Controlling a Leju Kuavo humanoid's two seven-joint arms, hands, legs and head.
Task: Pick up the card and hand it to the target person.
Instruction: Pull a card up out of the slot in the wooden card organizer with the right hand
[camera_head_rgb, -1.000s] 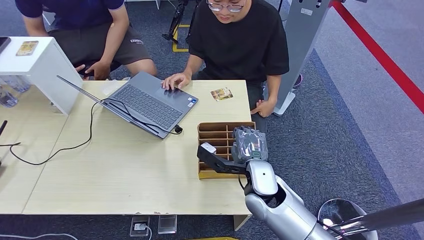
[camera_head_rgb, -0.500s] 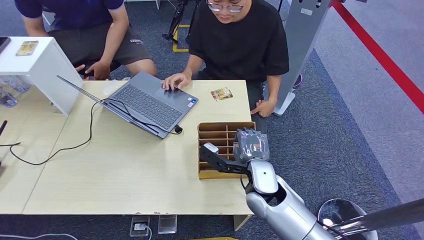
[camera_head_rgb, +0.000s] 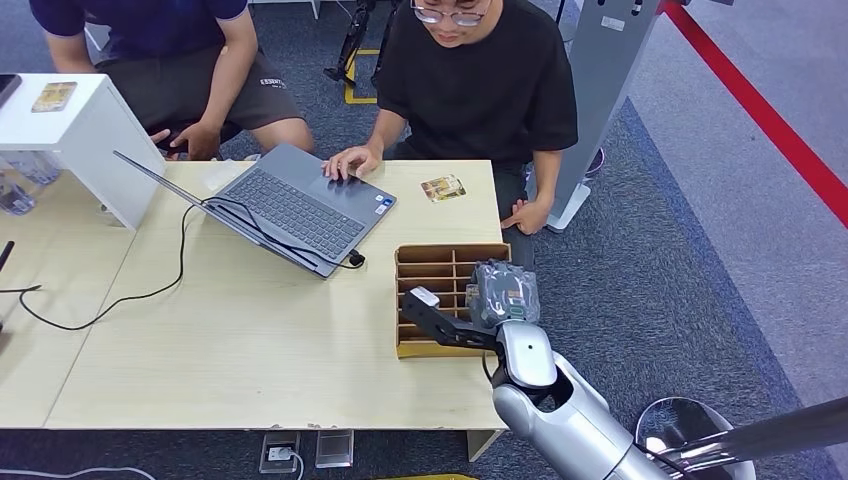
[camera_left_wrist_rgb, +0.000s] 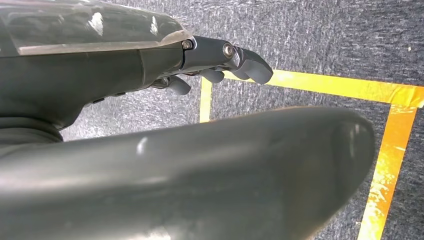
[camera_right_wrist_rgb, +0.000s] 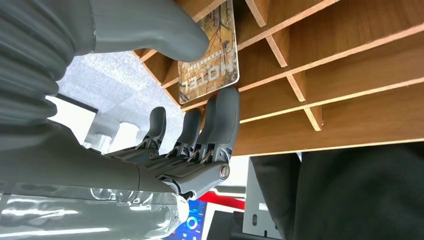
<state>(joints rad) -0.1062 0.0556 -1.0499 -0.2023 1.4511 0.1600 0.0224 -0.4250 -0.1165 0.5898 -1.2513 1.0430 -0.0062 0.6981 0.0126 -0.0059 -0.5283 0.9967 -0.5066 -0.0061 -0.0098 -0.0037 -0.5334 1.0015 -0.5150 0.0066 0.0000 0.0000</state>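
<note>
A card (camera_right_wrist_rgb: 212, 55) printed HOTEL stands upright in a compartment of the wooden divided box (camera_right_wrist_rgb: 320, 75). My right hand (camera_right_wrist_rgb: 165, 150) reaches into that box, with the thumb (camera_right_wrist_rgb: 150, 25) on one side of the card and the fingers (camera_right_wrist_rgb: 225, 107) on the other; one fingertip is at the card's edge, and I see no firm grip. From the head view the right hand (camera_head_rgb: 503, 295) hovers over the box (camera_head_rgb: 445, 255) at the table's right end and hides the card. My left hand (camera_left_wrist_rgb: 220, 55) hangs over carpet, holding nothing. A person in black (camera_head_rgb: 470, 80) sits across the table.
A second card (camera_head_rgb: 443, 188) lies on the table in front of the person in black. An open laptop (camera_head_rgb: 290, 205) with a cable sits mid-table. A second person in blue (camera_head_rgb: 170, 60) sits at the back left. A white shelf (camera_head_rgb: 80, 130) with another card (camera_head_rgb: 54, 96) stands at the left.
My right hand has edged slightly lower and to the right over the box. The people, the laptop and the card on the table have not moved.
</note>
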